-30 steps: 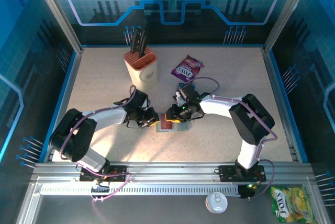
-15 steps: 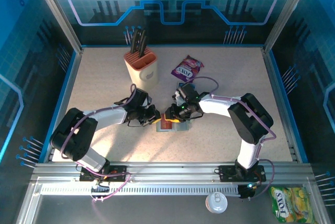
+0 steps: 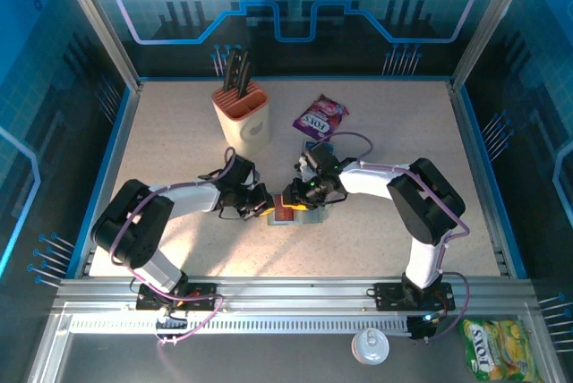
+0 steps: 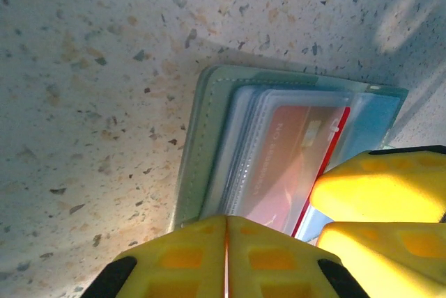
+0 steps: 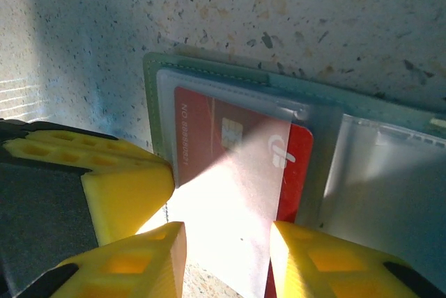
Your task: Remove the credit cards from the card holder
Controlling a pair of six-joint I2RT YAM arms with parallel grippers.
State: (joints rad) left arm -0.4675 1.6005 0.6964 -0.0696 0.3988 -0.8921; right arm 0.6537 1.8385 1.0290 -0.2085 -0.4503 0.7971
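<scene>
The card holder (image 3: pixel 309 216) lies open on the table between both arms, its grey-green edge (image 4: pixel 202 138) framing clear sleeves. A red credit card (image 4: pixel 293 166) sits in a sleeve, one edge poking out (image 5: pixel 301 166). My left gripper (image 3: pixel 267 208) is shut, jaws pressed together (image 4: pixel 226 232) at the holder's near edge with nothing visible between them. My right gripper (image 3: pixel 294 197) meets it from the other side. Its fingers stand apart (image 5: pixel 228 256) over the red card (image 5: pixel 209 131), one on each side of a sunlit patch. Any other cards are hidden.
A beige and orange knife block (image 3: pixel 243 114) stands at the back left. A purple snack packet (image 3: pixel 320 117) lies behind the holder. The two grippers almost touch. A yellow packet (image 3: pixel 491 347) and a white lid (image 3: pixel 370 344) lie off the table at the front.
My left gripper has hardly moved at the holder's edge and closed a little more. The right gripper has stayed where it was.
</scene>
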